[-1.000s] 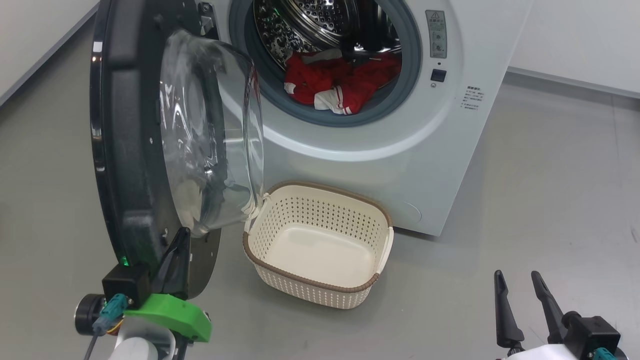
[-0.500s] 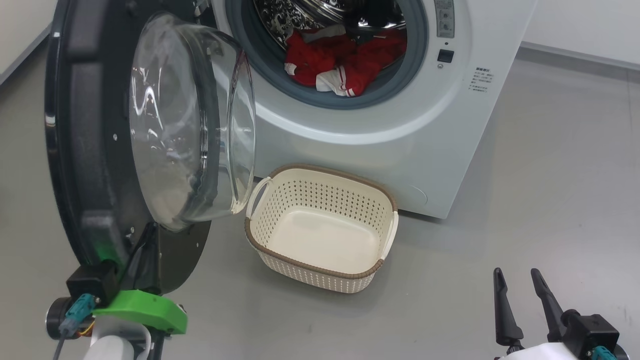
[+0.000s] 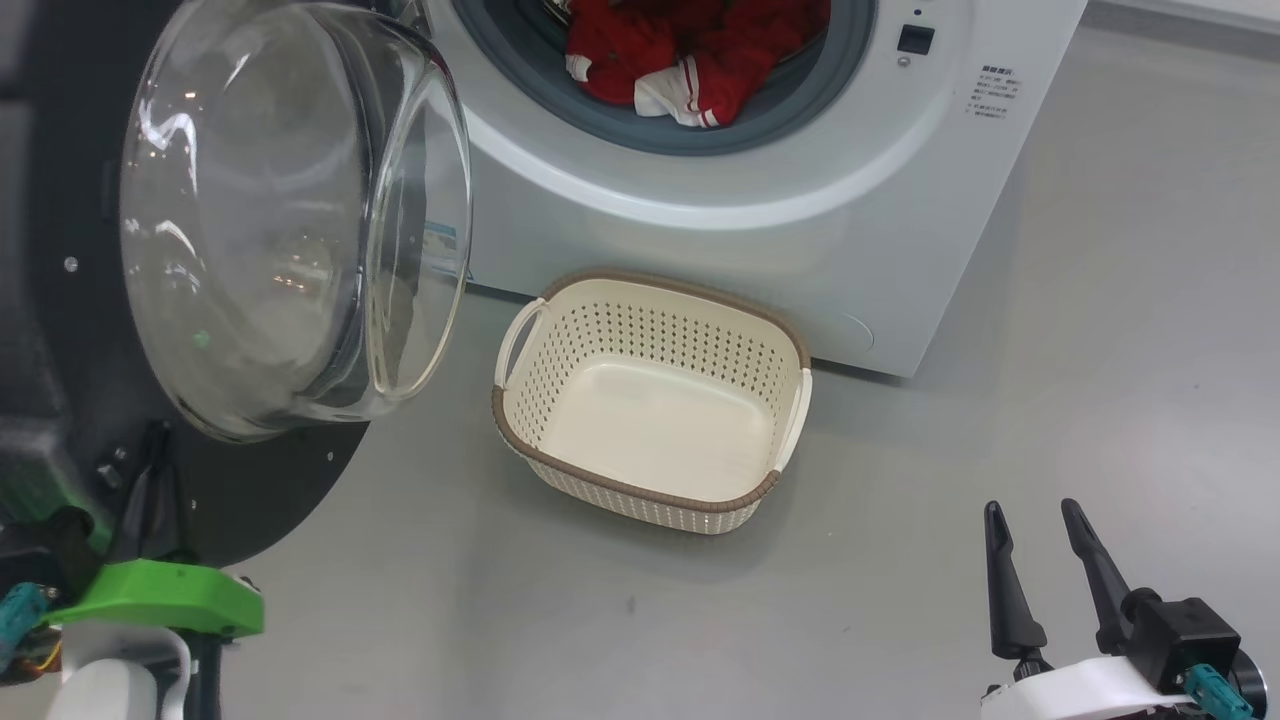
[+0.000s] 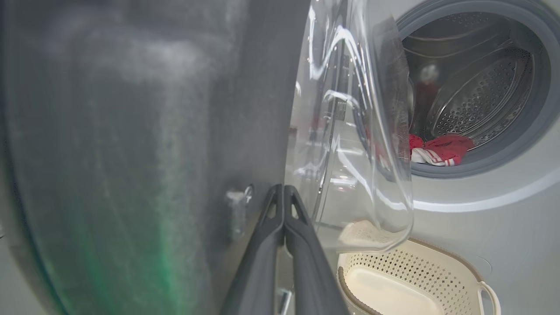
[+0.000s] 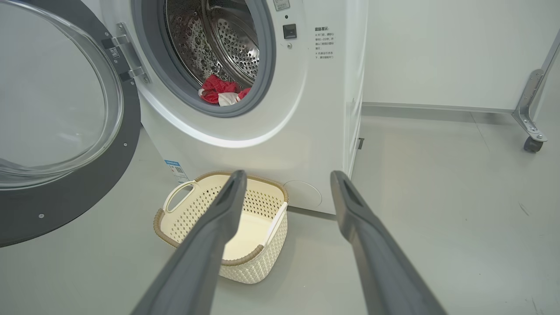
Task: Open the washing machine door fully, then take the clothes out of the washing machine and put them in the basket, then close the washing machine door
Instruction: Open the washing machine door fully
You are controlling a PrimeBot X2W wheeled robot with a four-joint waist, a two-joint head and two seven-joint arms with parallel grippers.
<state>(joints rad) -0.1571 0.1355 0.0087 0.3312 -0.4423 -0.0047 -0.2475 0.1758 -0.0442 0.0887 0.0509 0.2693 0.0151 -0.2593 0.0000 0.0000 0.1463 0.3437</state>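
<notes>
The washing machine [image 3: 700, 240] stands open, its door [image 3: 280, 220] swung out to the left with the glass bowl facing me. Red and white clothes [image 3: 690, 50] lie at the drum's front lip and also show as clothes [image 5: 218, 89] and clothes [image 4: 437, 148]. The cream basket [image 3: 640, 490] sits empty on the floor before the machine. My left gripper [image 4: 283, 188] is shut, its tips against the door's [image 4: 131, 131] black inner face beside the glass. My right gripper [image 3: 1030, 510] hangs open at the lower right, holding nothing, well short of the basket [image 5: 236, 261].
Grey floor spreads to the right of the machine. A metal frame leg on a caster [image 5: 531, 131] stands at the far right by the white wall. The door's hinge [image 5: 127, 57] sits on the left of the opening.
The head camera has shifted, so the machine sits higher in view. The door has swung wider open with my shut left gripper on its inner face. The right gripper has moved only a little.
</notes>
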